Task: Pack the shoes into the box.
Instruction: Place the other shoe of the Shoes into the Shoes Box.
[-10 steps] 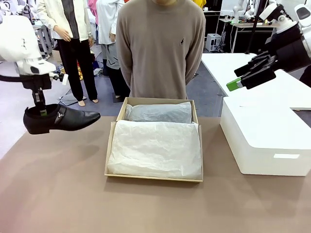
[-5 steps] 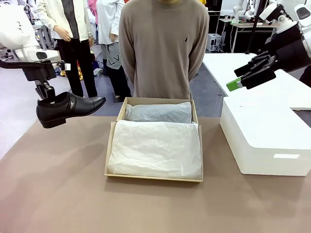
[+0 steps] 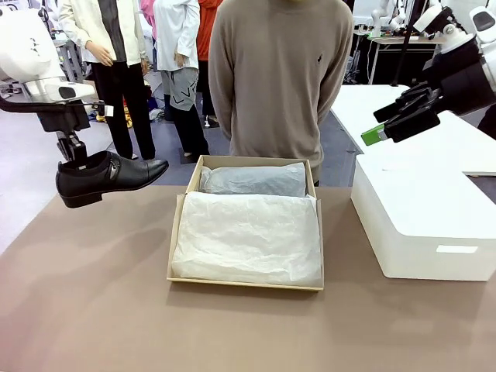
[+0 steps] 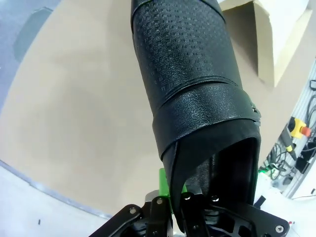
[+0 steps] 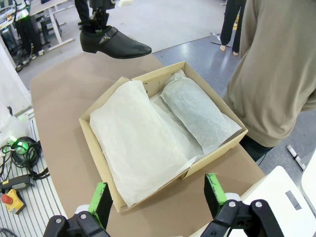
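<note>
One black shiny shoe (image 3: 116,175) hangs in the air left of the box, toe pointing right toward it. My left gripper (image 3: 72,160) is shut on the shoe's heel rim. In the left wrist view the shoe (image 4: 192,89) rises from my pinching left gripper (image 4: 170,200). The tan cardboard box (image 3: 177,232) lies open at the table's middle, lined with white tissue paper (image 3: 248,236). A dark shape under tissue (image 3: 252,180) fills its far part. My right gripper (image 3: 377,124) stands open high at the right. From there I see the box (image 5: 98,163) and shoe (image 5: 116,45) beyond my right gripper (image 5: 158,197).
A larger white box (image 3: 422,221) stands on the table right of the cardboard box, under my right arm. A person in a tan sweater (image 3: 283,77) stands close behind the far edge. Bare brown tabletop (image 3: 85,294) spreads at the left and front.
My left gripper has lifted the shoe and carried it a little to the right, then nearly stopped. The person has shifted to the right. My right arm has stayed still.
</note>
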### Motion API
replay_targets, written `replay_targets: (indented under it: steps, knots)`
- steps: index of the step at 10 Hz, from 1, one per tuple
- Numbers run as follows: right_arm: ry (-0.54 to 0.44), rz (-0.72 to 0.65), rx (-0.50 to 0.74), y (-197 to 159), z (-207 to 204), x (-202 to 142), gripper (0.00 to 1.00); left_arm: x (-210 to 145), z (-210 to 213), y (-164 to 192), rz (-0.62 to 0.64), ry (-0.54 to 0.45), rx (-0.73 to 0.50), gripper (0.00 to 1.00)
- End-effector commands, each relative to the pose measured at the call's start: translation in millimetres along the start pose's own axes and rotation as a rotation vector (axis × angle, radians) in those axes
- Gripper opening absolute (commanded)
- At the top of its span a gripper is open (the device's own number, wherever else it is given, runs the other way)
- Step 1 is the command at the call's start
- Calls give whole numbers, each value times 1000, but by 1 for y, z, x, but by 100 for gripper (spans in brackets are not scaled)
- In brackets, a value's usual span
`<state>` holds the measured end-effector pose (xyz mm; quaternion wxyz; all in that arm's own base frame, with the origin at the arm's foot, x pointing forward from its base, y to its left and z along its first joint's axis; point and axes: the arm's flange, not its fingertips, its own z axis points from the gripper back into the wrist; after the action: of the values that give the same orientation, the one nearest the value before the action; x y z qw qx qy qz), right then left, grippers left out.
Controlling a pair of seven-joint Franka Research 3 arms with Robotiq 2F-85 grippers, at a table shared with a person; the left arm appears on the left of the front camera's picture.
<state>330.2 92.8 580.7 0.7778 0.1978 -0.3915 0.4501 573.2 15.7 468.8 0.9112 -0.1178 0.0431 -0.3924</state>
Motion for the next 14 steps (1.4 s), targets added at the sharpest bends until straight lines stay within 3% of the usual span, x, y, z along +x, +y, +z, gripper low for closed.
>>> replay_targets:
  steps: [1,2,6,9,11,13,14]
  knots:
    - [-18,12,11,-2,0,1,100,-3,4,-1,-17,1,10,0]
    - [-18,12,11,-2,0,1,100,0,0,0,0,0,0,0]
    - [-18,12,11,-2,0,1,100,30,29,-46,339,-73,52,0]
    - [-18,12,11,-2,0,1,100,56,34,-76,567,-45,80,0]
    - [-18,12,11,-2,0,1,100,77,32,-98,658,-58,148,0]
    - [-18,12,11,-2,0,1,100,83,33,-107,666,-66,242,0]
    - [-18,12,11,-2,0,1,100,79,25,-102,644,-60,131,0]
